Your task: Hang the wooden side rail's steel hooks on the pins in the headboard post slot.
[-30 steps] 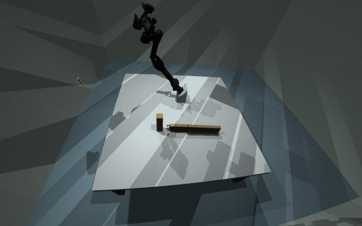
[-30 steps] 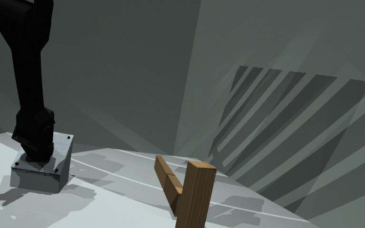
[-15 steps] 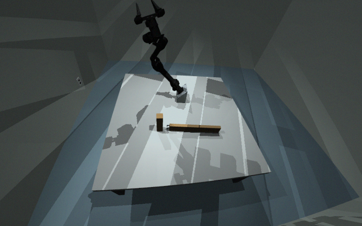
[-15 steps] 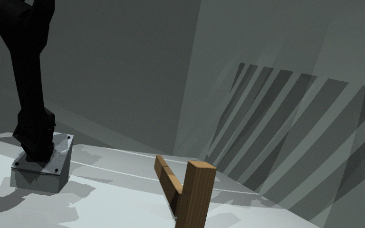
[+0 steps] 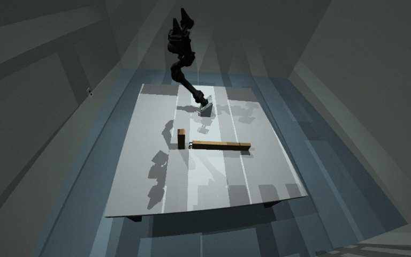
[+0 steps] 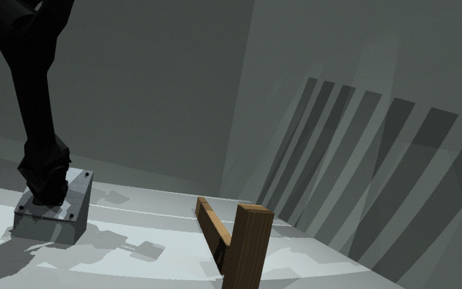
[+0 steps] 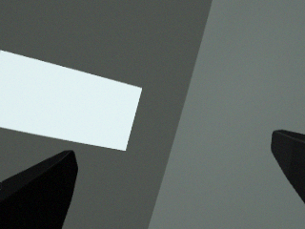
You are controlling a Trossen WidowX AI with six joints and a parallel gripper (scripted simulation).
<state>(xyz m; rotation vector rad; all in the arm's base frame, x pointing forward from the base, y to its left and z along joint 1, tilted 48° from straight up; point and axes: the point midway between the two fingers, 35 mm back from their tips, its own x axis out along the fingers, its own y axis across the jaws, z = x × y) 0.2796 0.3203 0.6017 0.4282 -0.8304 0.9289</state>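
Note:
The wooden side rail (image 5: 221, 145) (image 6: 212, 230) lies on the table (image 5: 136, 181), to the right of the headboard post (image 5: 181, 140) (image 6: 250, 245) in the top view. The post stands upright. The steel hooks (image 5: 190, 145) on the rail's near end point at the post, with a small gap between them in the top view. The slot and its pins are not visible. In the exterior view the post partly hides the rail's near end. My gripper (image 5: 178, 14) (image 7: 175, 151) is open and empty, high above the table and far from the rail, with its fingers pointing up.
The arm's base block (image 5: 206, 113) (image 6: 47, 229) stands on the table behind the post and rail in the top view. The arm rises steeply from it. The wrist view shows dark grey surfaces and a bright panel (image 7: 71, 102). Shadow bands cross the table and walls.

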